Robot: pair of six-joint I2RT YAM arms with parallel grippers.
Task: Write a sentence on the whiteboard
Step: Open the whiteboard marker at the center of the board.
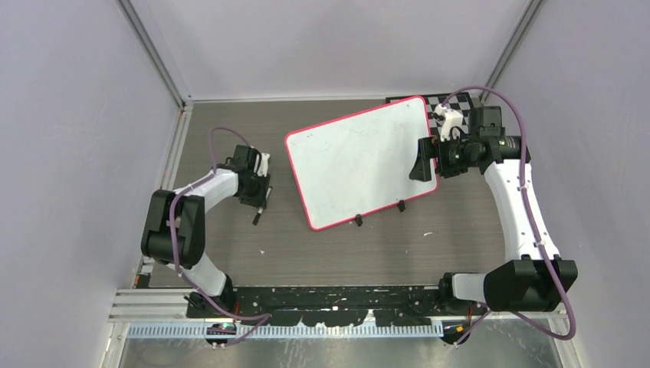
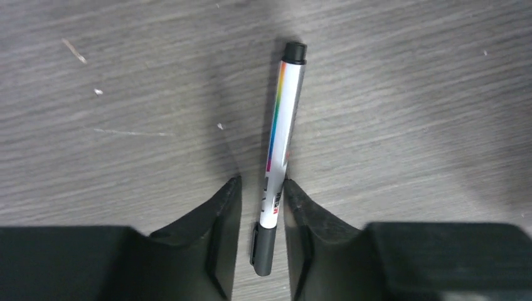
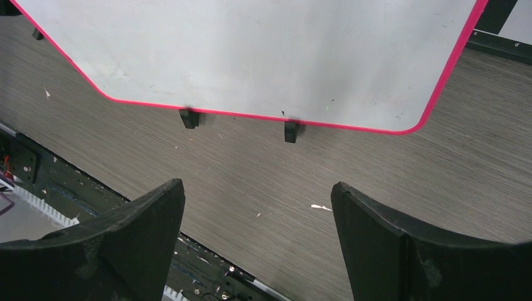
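The whiteboard (image 1: 360,157) lies tilted on the table, pink-red rim, two black clips (image 1: 358,220) on its near edge. Its surface is blank; no sentence shows. It also fills the top of the right wrist view (image 3: 251,50). A white marker (image 2: 279,144) with a rainbow stripe and black cap lies flat on the table; in the top view (image 1: 259,213) it pokes out under the left gripper. My left gripper (image 2: 260,185) is closing and straddles the marker's capped end; the right finger touches it, the left stands apart. My right gripper (image 3: 257,185) is open and empty, by the board's right edge (image 1: 421,159).
A black-and-white checkerboard (image 1: 444,100) lies behind the whiteboard's far right corner. Grey walls close in the table on three sides. A black rail (image 1: 337,295) runs along the near edge between the arm bases. Small white specks (image 3: 320,207) dot the wood-grain tabletop.
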